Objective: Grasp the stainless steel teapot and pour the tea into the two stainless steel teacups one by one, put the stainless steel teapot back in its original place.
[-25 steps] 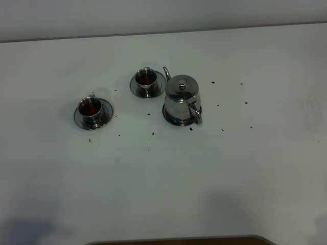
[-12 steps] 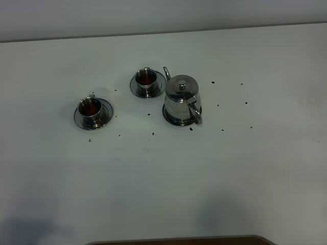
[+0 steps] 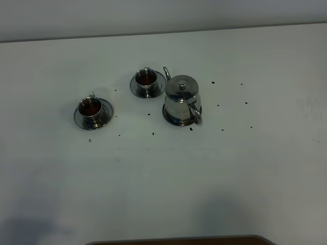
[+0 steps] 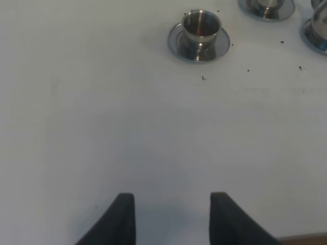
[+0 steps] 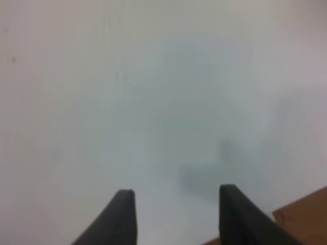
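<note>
The stainless steel teapot [image 3: 181, 98] stands upright on its round saucer [image 3: 172, 120], the original place, right of centre at the back of the white table, spout pointing away. The two stainless steel teacups sit on their own saucers: one at the left [image 3: 90, 109], one behind [image 3: 146, 78], both showing brownish tea. Neither gripper appears in the exterior view. My left gripper [image 4: 171, 196] hovers open over bare table, well short of the left teacup [image 4: 201, 26]. My right gripper [image 5: 177, 190] is open over blank table with nothing between its fingers.
Small dark specks [image 3: 153, 134] are scattered on the tabletop around the teapot and cups. A brown edge [image 3: 173, 240] runs along the table's near side and shows as a wooden corner [image 5: 306, 217] in the right wrist view. A wall closes off the back.
</note>
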Controlling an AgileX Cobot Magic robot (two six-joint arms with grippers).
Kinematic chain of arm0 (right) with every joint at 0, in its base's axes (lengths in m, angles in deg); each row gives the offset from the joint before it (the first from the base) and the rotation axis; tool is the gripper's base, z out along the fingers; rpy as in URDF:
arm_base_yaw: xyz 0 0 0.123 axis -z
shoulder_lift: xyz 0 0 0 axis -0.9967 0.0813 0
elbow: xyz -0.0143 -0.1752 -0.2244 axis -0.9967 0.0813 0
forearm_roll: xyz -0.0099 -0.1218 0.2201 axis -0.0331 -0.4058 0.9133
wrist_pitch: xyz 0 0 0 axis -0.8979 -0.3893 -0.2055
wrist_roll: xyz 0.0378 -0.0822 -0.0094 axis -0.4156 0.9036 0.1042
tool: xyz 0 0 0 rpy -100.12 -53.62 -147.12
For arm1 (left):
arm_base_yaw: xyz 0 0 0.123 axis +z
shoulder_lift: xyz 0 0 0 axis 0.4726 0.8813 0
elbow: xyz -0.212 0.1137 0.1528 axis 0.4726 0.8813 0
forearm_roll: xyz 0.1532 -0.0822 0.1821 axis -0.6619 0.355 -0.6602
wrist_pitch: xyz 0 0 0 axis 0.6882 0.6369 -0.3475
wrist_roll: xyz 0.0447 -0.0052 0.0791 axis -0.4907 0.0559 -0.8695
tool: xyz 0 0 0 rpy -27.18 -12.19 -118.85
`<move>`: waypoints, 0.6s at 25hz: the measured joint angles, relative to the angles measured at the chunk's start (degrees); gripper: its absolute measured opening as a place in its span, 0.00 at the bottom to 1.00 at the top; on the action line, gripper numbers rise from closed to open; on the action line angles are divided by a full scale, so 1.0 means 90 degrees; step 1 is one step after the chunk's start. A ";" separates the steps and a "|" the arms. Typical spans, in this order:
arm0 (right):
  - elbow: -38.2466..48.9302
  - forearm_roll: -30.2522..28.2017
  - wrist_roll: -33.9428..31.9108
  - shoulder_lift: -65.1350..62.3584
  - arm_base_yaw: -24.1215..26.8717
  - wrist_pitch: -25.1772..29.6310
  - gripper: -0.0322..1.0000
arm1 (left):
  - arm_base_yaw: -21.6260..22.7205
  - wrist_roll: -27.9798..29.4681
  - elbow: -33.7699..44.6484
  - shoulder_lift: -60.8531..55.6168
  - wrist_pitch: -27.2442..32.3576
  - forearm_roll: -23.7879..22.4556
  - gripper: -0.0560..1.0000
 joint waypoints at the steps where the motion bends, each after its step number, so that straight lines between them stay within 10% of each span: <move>1: 0.0000 0.0000 0.0000 -0.0141 0.0049 0.0000 0.40 | 0.0000 0.0000 0.0000 0.0000 0.0000 0.0000 0.43; 15: 0.0053 0.0022 0.0227 -0.1258 0.0574 0.0000 0.40 | 0.0000 0.0000 0.0000 0.0000 0.0000 0.0000 0.43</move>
